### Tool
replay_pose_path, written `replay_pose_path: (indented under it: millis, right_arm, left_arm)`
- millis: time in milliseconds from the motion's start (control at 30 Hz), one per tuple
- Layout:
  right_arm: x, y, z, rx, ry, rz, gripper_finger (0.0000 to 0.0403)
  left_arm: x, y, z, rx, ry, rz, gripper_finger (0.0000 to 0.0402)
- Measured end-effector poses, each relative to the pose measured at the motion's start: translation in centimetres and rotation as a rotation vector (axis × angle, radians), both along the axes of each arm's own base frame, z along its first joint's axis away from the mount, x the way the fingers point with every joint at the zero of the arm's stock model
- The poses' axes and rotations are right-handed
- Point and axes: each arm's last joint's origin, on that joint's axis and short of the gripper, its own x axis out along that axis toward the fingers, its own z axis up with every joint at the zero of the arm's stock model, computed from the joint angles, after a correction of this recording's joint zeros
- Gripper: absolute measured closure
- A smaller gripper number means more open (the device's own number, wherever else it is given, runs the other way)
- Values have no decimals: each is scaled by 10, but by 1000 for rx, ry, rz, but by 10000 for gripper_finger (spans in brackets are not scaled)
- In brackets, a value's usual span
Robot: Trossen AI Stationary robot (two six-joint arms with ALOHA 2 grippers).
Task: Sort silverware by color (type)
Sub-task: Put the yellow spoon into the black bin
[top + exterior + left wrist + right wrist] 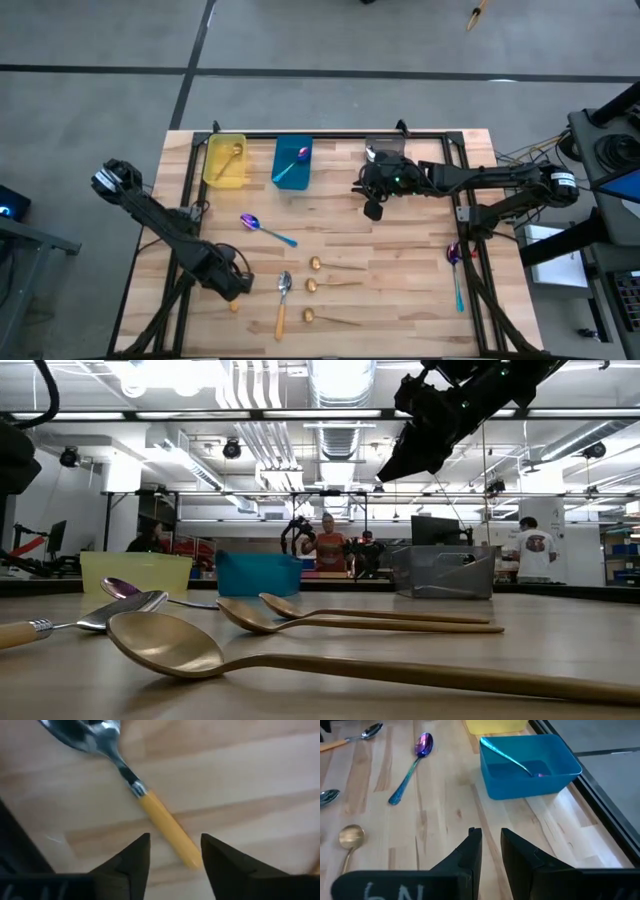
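**Spoons on the sorting table, bins along the far edge**

Left gripper (234,285): low over the tabletop near its front left corner. Jaws stand open and hold nothing; in the left wrist view the fingers (131,860) flank the end of an orange handle without touching it.

Right gripper (373,208): raised above the table just in front of the grey bin (385,148), fingers slanting down to the left. Jaws stand narrow, a slim gap between them, nothing held.

Orange-handled spoon, silver bowl (283,301): flat on the wood near the front edge, just beside the left gripper. A second orange handle shows at the left gripper (167,827), its silver bowl (82,732) farther off.

Gold spoons, three: one (335,265), one (332,285) and one (330,318), lying in a column right of the orange-handled spoon, handles toward the right edge.

Purple spoon with teal handle (266,230): loose on the wood in front of the yellow and blue bins.

Second purple spoon with teal handle (455,270): beside the right edge, lengthwise along the frame.

Yellow bin (224,160): far left edge, a gold spoon (231,155) inside.

Blue bin (293,164): beside the yellow one, a purple, teal-handled spoon (297,161) inside.

Persons (327,543) stand in the room beyond the table.
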Motion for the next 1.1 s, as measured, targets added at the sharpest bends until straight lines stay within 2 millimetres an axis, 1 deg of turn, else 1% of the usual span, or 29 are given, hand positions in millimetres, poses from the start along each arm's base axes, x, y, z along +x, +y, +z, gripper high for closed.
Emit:
replay_pose_path:
  millis: [100,200,267,567,667,767,867,1100]
  right_arm:
    - [0,0,0,-1,-1,1,339]
    - [0,0,0,0,-1,1,337]
    - [0,0,0,0,-1,0,337]
    - [0,0,0,0,-1,0,343]
    - [0,0,0,-1,-4,-1,341]
    - [0,0,1,-1,-9,0,343]
    - [0,0,1,-2,-8,-1,345]
    - [0,0,1,-1,-8,-1,346]
  left_arm:
    - [-1,2,-2,48,-21,6,222]
    - [-2,5,-6,94,-42,24,213]
    - [-3,6,-10,119,-34,45,212]
    - [0,1,-28,163,37,36,212]
    - [1,0,-29,154,39,32,214]
    - [1,0,-29,156,39,32,226]
    - [1,0,-30,158,41,33,248]
    - [0,0,-33,179,47,31,320]
